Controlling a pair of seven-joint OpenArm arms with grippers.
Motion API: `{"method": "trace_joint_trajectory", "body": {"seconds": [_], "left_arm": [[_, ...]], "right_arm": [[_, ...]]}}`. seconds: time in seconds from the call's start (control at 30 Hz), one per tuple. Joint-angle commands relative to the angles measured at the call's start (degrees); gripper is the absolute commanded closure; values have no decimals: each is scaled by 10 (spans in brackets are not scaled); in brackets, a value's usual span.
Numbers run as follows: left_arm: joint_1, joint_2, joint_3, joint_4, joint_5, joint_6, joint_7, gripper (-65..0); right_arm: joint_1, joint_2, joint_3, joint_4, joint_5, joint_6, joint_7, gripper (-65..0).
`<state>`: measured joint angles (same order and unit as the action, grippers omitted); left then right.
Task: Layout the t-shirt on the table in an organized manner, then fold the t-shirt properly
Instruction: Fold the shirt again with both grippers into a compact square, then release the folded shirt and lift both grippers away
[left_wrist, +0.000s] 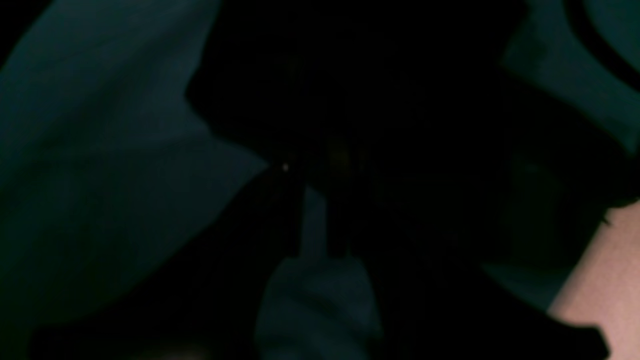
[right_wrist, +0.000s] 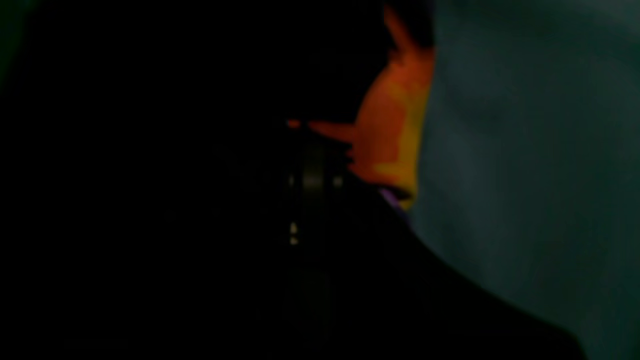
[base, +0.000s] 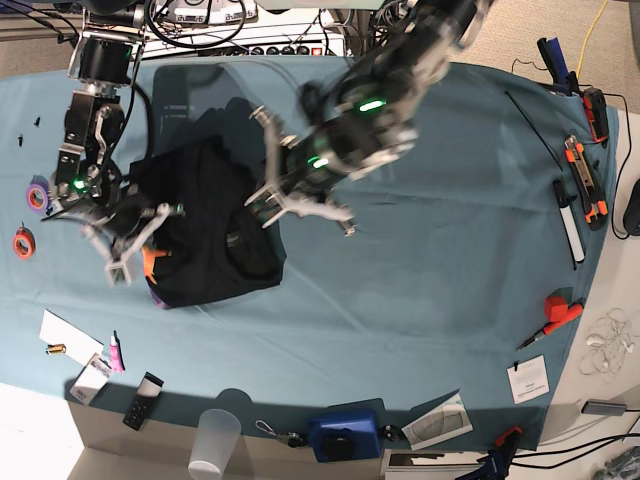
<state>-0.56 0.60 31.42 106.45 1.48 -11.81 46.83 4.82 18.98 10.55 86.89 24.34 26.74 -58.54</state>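
The black t-shirt (base: 205, 240) lies crumpled on the left half of the teal table (base: 450, 250), with a bit of its orange print (base: 150, 258) showing at its lower left edge. My right gripper (base: 140, 245) is raised above that edge; in the dark right wrist view the shirt (right_wrist: 150, 200) fills the left side and the orange, yellow and purple print (right_wrist: 390, 135) borders the table cloth (right_wrist: 525, 175). My left gripper (base: 268, 200) is at the shirt's right edge. The left wrist view shows black cloth (left_wrist: 400, 100) over the table (left_wrist: 90, 175). The jaws are too dark to read.
Tape rolls (base: 37, 195) (base: 22, 240) lie at the left edge. Tools (base: 575, 160) and a red tool (base: 563, 308) line the right edge. A clear cup (base: 215, 445), a blue item (base: 345, 432) and papers (base: 68, 335) sit along the front.
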Motion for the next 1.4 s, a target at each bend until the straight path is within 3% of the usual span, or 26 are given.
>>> {"method": "trace_joint_trajectory", "body": {"seconds": [0.0,0.17,0.33,0.4,0.53,0.67,0.8,0.93,1.0,1.1,1.17,1.27,1.37], "left_arm": [[-18,5,4,-9,1,9,-19,-72],[-62,7,16,-64,-5,17,-23,-73],[-82,17,18,-61,-58,15,-23,-73],[-83,37,18,-61,-70,-2,-23,-73],[-83,74,18,-66,-110,-75,-35,-72],[-84,84,18,-104,-69,-85,-64,-72],[-93,84,18,-195,-14,-56,-94,-72],[-106,84,18,-296,-9,-56,-93,-72],[-107,84,18,-313,10,-36,-90,-72],[-110,84,18,-292,14,32,-66,-72],[-111,84,18,-258,14,56,-49,-72],[-110,84,18,-189,19,70,-19,-72],[-111,84,18,-111,59,72,54,-59]], "right_arm": [[10,9,3,-8,3,-2,4,-8],[10,9,3,-62,3,-1,0,-8],[11,9,3,-68,24,-1,1,-8],[10,9,3,-68,34,-1,1,-8],[10,9,3,-67,48,0,1,-8],[11,9,5,-66,59,18,0,-8],[14,9,5,-63,76,22,-3,-8],[19,9,5,-38,78,24,-8,-8],[20,9,5,-19,78,24,-10,-8],[20,9,5,15,78,24,-10,-8],[20,9,5,35,78,24,-10,-8],[20,9,5,67,78,24,-17,-8],[20,9,5,104,77,23,-39,-8]]}}
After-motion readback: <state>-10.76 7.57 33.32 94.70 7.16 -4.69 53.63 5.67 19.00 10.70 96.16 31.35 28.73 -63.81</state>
